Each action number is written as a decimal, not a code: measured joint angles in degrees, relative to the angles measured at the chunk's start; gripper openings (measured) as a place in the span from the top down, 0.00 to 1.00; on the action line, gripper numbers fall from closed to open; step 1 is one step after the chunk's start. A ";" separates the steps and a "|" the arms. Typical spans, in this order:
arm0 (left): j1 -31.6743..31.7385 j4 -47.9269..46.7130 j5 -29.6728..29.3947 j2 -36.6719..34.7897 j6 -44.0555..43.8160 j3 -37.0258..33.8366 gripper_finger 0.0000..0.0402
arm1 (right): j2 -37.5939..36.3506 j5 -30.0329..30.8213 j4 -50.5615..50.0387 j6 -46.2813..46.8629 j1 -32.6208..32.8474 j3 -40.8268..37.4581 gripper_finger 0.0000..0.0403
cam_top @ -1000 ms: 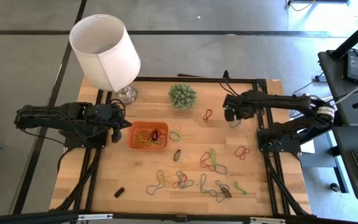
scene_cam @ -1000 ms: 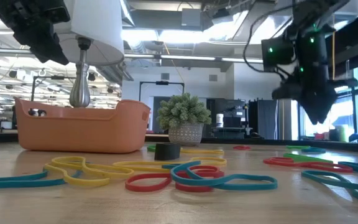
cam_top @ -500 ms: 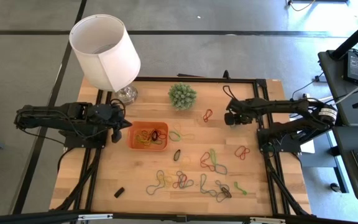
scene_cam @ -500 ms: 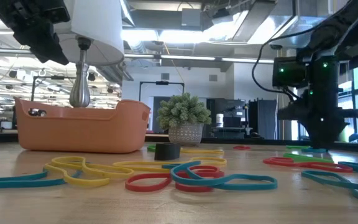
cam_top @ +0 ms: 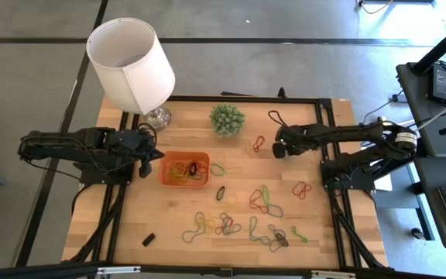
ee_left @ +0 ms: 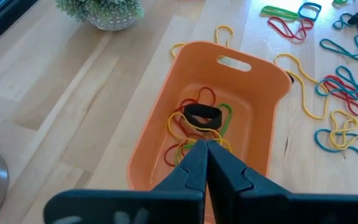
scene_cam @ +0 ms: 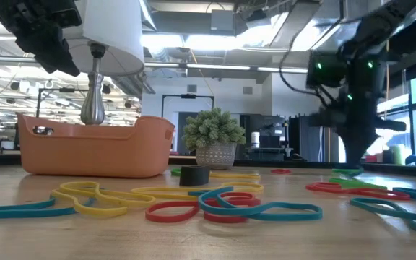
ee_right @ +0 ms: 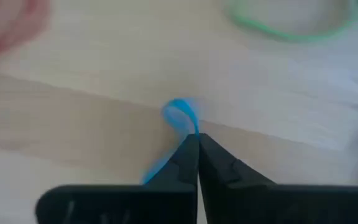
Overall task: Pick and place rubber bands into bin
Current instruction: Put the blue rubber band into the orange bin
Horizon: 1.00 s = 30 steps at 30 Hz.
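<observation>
- Right gripper [cam_top: 276, 147] out over the far right part of the table [cam_top: 169, 225], just right of a red band [cam_top: 259, 142]; fingers clenched on a blue band [ee_right: 180, 116], a small loop of it poking out past the tips in the right wrist view.
- A green band [ee_right: 291, 28] lying on the wood beyond that pinched loop, blurred.
- Left gripper [cam_top: 158, 154] parked at the left edge of the bin [cam_top: 165, 175], fingers pressed together and holding nothing; tips [ee_left: 205, 152] hanging over the bin's inside in the left wrist view.
- Bin an orange tray at mid-table, left of centre, already carrying several bands: a black band [ee_left: 202, 114] on top of yellow, red and green loops.
- Loose bands [cam_top: 231, 225] spread over the near and right parts of the table: a tangle of teal, red and yellow along the near side, a green pair [cam_top: 267, 200] in the middle, a red pair [cam_top: 301, 188] further right.
- A small black band [cam_top: 220, 192] lying alone, near and right of the bin.
- Lamp [cam_top: 130, 63] at the far left corner, shade tilted; small potted plant [cam_top: 228, 119] at the far edge, centre.
- Small dark piece [cam_top: 149, 239] on the near left of the table, too small to identify.
</observation>
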 joint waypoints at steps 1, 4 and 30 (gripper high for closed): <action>0.00 0.01 0.02 0.00 0.00 0.00 1.00 | 0.05 0.17 -0.74 -0.20 0.88 1.23 0.99; 0.00 0.02 0.00 0.00 0.00 0.00 1.00 | 0.09 1.40 -1.73 -0.03 4.46 5.42 1.00; 0.00 0.02 0.01 0.00 0.13 0.02 1.00 | 42.72 0.65 8.86 -38.50 19.20 72.52 1.00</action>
